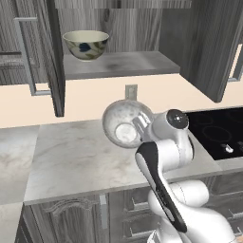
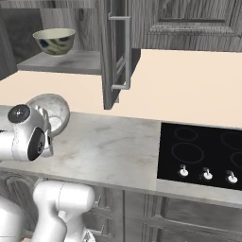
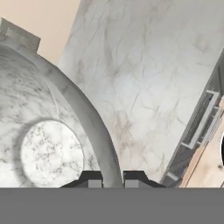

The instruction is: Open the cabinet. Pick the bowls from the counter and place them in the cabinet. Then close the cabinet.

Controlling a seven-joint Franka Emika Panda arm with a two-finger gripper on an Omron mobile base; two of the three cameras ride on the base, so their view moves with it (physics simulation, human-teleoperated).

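The dark grey cabinet (image 1: 118, 64) stands open, its doors (image 1: 52, 61) swung wide. On its shelf sits the cream bowl with blue-green flowers (image 1: 86, 44), also the floral bowl (image 2: 54, 41) in the right base view. The marble bowl (image 1: 122, 124) hangs tilted above the counter (image 1: 76, 156), mouth toward the camera. My gripper (image 3: 113, 180) is shut on the marble bowl's rim (image 3: 103, 144), one fingertip inside and one outside. From the right base the marble bowl (image 2: 53, 112) shows behind my wrist.
A black cooktop (image 2: 203, 151) with knobs lies right of the counter. Drawer-fronted units (image 1: 71, 218) run below the counter. The right cabinet door (image 2: 116, 52) with its bar handle hangs over the counter's back. A wall outlet (image 1: 131, 91) sits behind the bowl.
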